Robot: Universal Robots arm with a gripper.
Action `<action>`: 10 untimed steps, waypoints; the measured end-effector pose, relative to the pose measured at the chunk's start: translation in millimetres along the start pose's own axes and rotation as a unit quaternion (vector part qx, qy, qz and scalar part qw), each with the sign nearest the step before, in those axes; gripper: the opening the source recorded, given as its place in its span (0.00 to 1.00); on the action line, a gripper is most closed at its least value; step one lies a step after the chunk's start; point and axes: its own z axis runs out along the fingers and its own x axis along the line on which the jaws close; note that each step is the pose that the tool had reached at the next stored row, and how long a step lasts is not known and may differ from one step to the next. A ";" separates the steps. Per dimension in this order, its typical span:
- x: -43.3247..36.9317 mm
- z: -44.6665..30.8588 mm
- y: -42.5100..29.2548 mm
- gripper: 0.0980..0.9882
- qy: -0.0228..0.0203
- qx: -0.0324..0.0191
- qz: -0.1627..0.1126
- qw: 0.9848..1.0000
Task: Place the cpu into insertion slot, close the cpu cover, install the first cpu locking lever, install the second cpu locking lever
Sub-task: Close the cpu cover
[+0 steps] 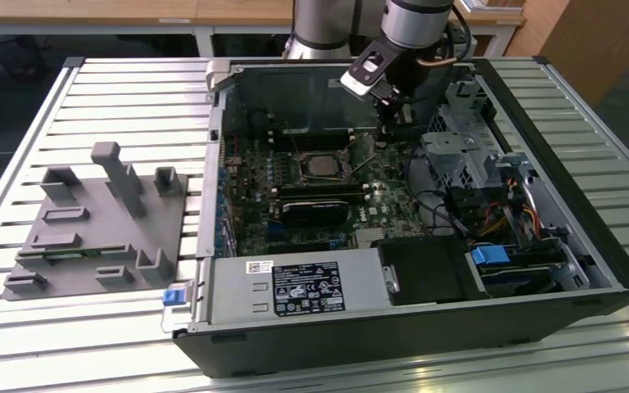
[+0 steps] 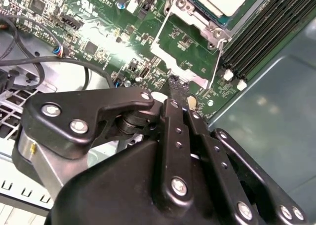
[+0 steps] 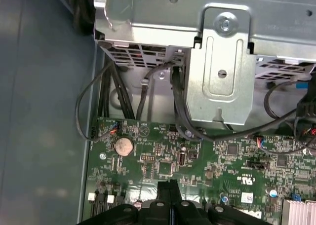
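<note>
Bright, even light, with glare on the green circuit board (image 2: 106, 40).

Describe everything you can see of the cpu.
The cpu is a small flat square chip with a silvery-grey metal top, lying level in the insertion slot on the green board. In the second wrist view the picture's edge cuts it off. Nothing rests on its visible top, and the gripper is apart from it.

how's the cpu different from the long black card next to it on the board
Shape: the small silvery-grey metal-topped cpu is square, the long black graphics card a narrow oblong. Size: the graphics card is much longer than the cpu. Colour: the cpu is pale and shiny, the graphics card dull black. Both sit on the green circuit board inside the open black computer case.
</note>
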 end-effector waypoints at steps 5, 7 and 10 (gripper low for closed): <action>0.3 3.1 2.1 0.01 0.000 0.000 0.000 1.000; 0.5 4.5 2.6 0.01 0.000 0.000 0.000 1.000; 0.9 7.2 2.7 0.01 0.000 0.000 0.000 1.000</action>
